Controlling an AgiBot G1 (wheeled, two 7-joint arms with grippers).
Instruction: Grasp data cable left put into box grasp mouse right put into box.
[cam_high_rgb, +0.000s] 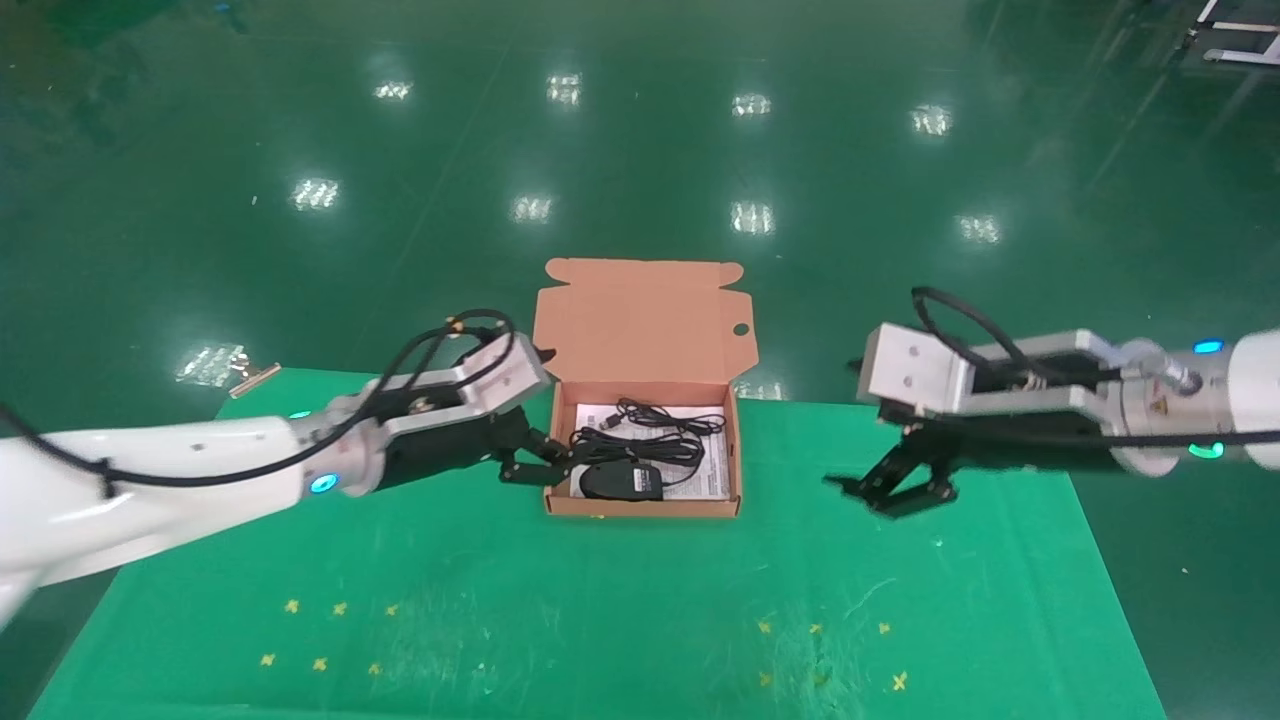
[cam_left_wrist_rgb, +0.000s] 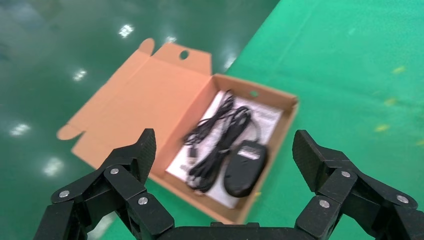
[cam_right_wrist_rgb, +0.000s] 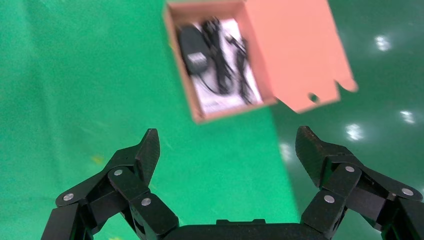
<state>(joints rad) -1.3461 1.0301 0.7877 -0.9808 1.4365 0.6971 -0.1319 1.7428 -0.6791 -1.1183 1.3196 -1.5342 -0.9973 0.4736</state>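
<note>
The orange-brown box (cam_high_rgb: 640, 507) stands open at the mat's far middle, its lid (cam_high_rgb: 640, 320) laid back. Inside, on the white sheet, lie the black mouse (cam_high_rgb: 620, 481) at the front and the black data cable (cam_high_rgb: 640, 447) bundled behind it with the mouse's cord. My left gripper (cam_high_rgb: 550, 462) is open and empty, just left of the box's front corner. My right gripper (cam_high_rgb: 890, 490) is open and empty, above the mat well right of the box. The left wrist view shows the left gripper (cam_left_wrist_rgb: 224, 140), box (cam_left_wrist_rgb: 280, 100), mouse (cam_left_wrist_rgb: 245, 167) and cable (cam_left_wrist_rgb: 215, 145). The right wrist view shows the right gripper (cam_right_wrist_rgb: 227, 134), box (cam_right_wrist_rgb: 185, 95), mouse (cam_right_wrist_rgb: 192, 47) and cable (cam_right_wrist_rgb: 220, 60).
The green mat (cam_high_rgb: 600, 600) covers the table and bears small yellow cross marks (cam_high_rgb: 320, 663) near the front. Glossy green floor lies beyond the far edge. A small clip-like object (cam_high_rgb: 250, 378) sits off the mat's far left corner.
</note>
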